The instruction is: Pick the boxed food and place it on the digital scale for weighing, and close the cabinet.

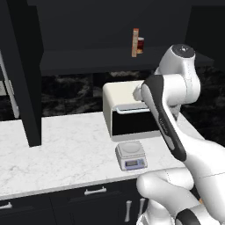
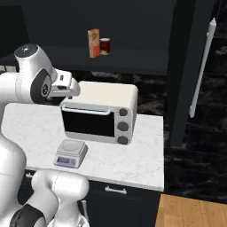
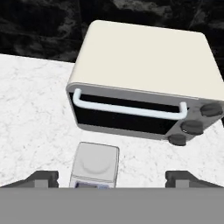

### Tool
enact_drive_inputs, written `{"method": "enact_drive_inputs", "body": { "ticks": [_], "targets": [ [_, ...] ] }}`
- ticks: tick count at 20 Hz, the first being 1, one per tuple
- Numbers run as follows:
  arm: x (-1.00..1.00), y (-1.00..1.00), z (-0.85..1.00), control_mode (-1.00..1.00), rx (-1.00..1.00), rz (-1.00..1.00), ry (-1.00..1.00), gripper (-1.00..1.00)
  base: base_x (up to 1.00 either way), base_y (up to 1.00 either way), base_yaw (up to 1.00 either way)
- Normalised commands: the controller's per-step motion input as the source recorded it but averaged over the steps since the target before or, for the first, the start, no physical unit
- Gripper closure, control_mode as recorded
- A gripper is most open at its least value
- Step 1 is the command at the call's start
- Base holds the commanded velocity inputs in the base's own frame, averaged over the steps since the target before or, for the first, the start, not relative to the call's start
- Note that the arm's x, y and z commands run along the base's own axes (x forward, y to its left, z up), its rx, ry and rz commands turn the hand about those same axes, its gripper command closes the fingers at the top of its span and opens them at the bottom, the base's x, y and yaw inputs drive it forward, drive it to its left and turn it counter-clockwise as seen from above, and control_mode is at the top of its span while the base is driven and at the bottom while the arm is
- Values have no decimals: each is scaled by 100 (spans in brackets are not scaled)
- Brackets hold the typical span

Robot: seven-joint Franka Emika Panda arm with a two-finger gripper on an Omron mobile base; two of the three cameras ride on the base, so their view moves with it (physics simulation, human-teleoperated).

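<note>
The boxed food (image 2: 93, 43) stands upright on the open shelf of the black upper cabinet (image 2: 133, 60), a thin orange-red carton with a round brownish picture on its front; in the left base view it shows mostly its narrow edge (image 1: 135, 42). Just beside it, slightly behind, sits a dark red can (image 2: 104, 46) with a pale band. The cabinet doors stand swung open, one at each side of the scene, each with a long silver vertical bar handle (image 2: 202, 66). Below the shelf, on the white marbled counter (image 2: 133, 155), a cream toaster oven (image 2: 98, 111) with a dark glass door, a white bar handle and three dark knobs sits against the black stone wall. In front of it, near the counter's front edge, is the digital scale (image 2: 70, 153), small, light grey and square, its flat platform bare and a bluish display on the front panel. The gripper (image 3: 111, 179) hangs above the scale and the oven front, well below the shelf; its two dark fingertips (image 3: 43, 178) stand wide apart with nothing between them.
</note>
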Motion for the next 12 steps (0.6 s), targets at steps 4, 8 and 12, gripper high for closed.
{"method": "enact_drive_inputs", "body": {
  "ticks": [4,8,12],
  "targets": [
    [-36,0,42,-100,0,0,-21,-100,0,0,0],
    [-18,0,54,-100,0,0,-32,-100,0,0,0],
    [-7,0,62,-100,0,0,-33,-100,0,0,0]
  ]
}}
